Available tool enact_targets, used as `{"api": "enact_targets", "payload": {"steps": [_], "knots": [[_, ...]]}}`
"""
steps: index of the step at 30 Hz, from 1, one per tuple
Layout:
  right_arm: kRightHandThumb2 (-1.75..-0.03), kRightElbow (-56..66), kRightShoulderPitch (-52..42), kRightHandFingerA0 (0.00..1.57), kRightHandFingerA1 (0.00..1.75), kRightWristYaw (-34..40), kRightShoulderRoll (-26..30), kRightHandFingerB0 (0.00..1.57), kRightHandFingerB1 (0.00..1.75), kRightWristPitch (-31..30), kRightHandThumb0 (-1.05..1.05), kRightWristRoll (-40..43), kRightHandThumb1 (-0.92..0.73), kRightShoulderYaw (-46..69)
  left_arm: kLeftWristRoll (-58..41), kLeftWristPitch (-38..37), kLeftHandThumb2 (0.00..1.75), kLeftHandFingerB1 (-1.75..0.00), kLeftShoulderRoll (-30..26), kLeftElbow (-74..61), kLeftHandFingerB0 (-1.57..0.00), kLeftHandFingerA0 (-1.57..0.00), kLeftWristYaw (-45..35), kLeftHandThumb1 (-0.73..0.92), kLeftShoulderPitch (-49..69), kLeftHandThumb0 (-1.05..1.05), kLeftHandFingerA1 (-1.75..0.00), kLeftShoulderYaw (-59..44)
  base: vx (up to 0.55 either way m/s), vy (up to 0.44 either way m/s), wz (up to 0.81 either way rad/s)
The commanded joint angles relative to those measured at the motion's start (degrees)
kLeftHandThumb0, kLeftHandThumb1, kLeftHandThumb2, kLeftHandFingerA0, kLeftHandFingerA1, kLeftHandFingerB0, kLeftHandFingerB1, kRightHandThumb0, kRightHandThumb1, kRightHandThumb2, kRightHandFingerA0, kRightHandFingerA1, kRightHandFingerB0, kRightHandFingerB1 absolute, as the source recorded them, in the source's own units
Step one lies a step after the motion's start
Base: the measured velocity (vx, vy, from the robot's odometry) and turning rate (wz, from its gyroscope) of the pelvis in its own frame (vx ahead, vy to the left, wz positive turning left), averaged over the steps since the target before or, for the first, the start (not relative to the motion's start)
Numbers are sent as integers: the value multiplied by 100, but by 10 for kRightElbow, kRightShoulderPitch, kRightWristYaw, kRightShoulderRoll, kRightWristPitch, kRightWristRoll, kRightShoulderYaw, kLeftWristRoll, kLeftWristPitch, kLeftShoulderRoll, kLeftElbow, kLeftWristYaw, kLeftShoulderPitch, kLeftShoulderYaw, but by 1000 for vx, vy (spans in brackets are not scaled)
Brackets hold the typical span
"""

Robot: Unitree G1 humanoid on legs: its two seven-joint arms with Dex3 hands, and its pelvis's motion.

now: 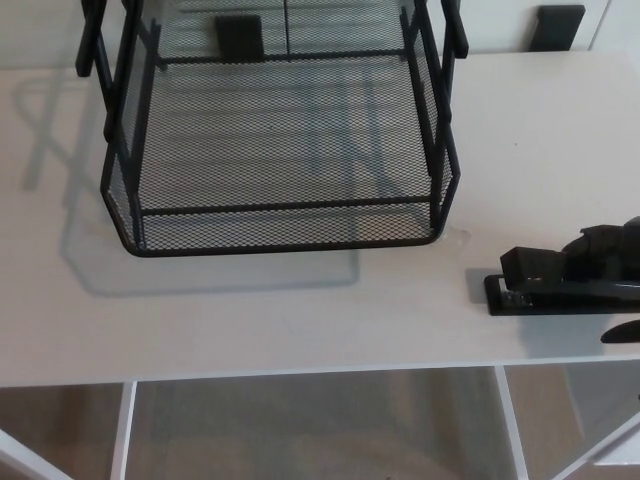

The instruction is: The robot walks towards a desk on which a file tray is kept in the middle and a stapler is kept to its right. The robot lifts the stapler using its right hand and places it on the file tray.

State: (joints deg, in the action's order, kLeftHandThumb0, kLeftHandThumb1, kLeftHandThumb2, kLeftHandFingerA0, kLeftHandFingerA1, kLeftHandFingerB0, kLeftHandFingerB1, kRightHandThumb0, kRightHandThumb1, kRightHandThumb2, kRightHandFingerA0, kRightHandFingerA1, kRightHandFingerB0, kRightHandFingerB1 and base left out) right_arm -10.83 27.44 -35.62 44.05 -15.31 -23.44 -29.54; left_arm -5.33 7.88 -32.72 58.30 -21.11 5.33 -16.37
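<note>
Here, right hand [610,252] straddled stapler [535,277]: fingers over top, thumb off near side, not yet clamped. Stapler looked stiff, dense, glossy, likely slippery; best gripped mid-body, across sides.

The stapler [555,287], lying under the fingers [598,243] of the right hand [612,258], is glossy black, with a small silvery patch at its front end. The fingers are black as well, but duller. Well to the left of the fingers, the file tray [290,228] is black throughout: fine diamond-pattern wire mesh set between solid black bars. The surface [300,310] is plain off-white, crossed by soft grey shadows of the mesh. Far beyond the fingers, a black block [558,25] stands against white. Below the surface's white frame, the floor [310,430] is dull beige.
</note>
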Motion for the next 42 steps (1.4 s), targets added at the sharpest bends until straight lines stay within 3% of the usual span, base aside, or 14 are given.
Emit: {"api": "enact_targets", "payload": {"steps": [1, 8, 14, 15, 18, 20, 25, 26, 28, 33, 34, 38, 39, 42], "knots": [[-59, -7, -42, 24, 40, 120, -21, 21, 28, 13, -52, -116, -61, -26, 7, -23, 88, -43, -13, 15, -12, -28, 9, 62, -2, -67, -52, 3, 0, 0, 0], [-81, -60, -80, 66, 72, 302, -58, 35, 48, 50, -46, -155, -51, -21, 17, -46, 89, -44, -13, 24, -12, -30, 7, 63, 2, -67, -54, 15, 0, 0, 0], [-58, -95, -97, 77, 107, 413, -90, 46, 38, 58, -36, -182, -62, -26, 10, -30, 61, -34, -16, 5, -19, -34, 4, 78, 6, -61, -45, 11, 0, 0, 0], [-60, -117, -98, 80, 125, 453, -96, 48, 40, 73, -32, -195, -64, -37, 19, -43, 90, -45, -19, 8, -14, -28, 1, 64, 10, -66, -53, 20, 0, 0, 0], [-66, -145, -114, 94, 162, 563, -99, 76, 54, 126, -18, -208, -69, -40, 19, -36, 89, -45, -18, 4, -15, -31, 6, 64, 10, -64, -53, 20, 0, 0, 0], [-72, -149, -118, 99, 134, 584, -95, 93, 66, 146, -12, -209, -66, -41, 22, -41, 89, -44, -18, 6, -15, -30, 7, 65, 11, -64, -52, 23, 0, 0, 0], [-56, -156, -132, 89, 163, 647, -101, 90, 68, 140, -29, -219, -54, -39, 30, -34, 90, -44, -23, 11, -15, -29, 7, 65, -2, -65, -52, 34, 0, 0, 0], [-58, -154, -134, 86, 167, 644, -103, 87, 69, 131, -31, -218, -54, -37, 29, -34, 63, -34, -24, 11, -20, -36, 7, 79, -4, -60, -43, 35, 0, 0, 0], [-59, -145, -139, 87, 168, 640, -101, 87, 72, 143, -27, -207, -57, -29, 30, -32, 90, -45, -25, 8, -17, -32, 10, 65, -3, -64, -53, 36, 0, 0, 0], [-66, -150, -140, 88, 152, 677, -102, 84, 99, 164, -18, -200, -65, -19, 30, -31, 89, -44, -28, 12, -15, -29, 7, 66, -5, -63, -51, 40, 0, 0, 0], [-71, -140, -142, 84, 157, 675, -100, 77, 123, 169, -12, -192, -68, -10, 35, -42, 63, -34, -28, 28, -21, -37, 10, 80, -11, -58, -42, 44, 0, 0, 0], [-80, -122, -144, 78, 168, 682, -89, 75, 139, 172, -10, -191, -67, 2, 38, -44, 87, -46, -30, 23, -20, -31, 10, 67, -7, -63, -51, 51, 0, 0, 0], [-100, -108, -146, 116, 136, 687, -85, 96, 119, 174, -11, -184, -52, 18, 37, -47, 88, -45, -30, 22, -19, -30, 9, 67, -5, -64, -51, 50, 0, 0, 0], [-99, -83, -134, 117, 135, 692, -73, 96, 122, 179, -15, -167, -52, 56, 33, -51, 90, -45, -29, 23, -16, -33, 7, 66, -4, -63, -54, 47, 0, 0, 0]]}}
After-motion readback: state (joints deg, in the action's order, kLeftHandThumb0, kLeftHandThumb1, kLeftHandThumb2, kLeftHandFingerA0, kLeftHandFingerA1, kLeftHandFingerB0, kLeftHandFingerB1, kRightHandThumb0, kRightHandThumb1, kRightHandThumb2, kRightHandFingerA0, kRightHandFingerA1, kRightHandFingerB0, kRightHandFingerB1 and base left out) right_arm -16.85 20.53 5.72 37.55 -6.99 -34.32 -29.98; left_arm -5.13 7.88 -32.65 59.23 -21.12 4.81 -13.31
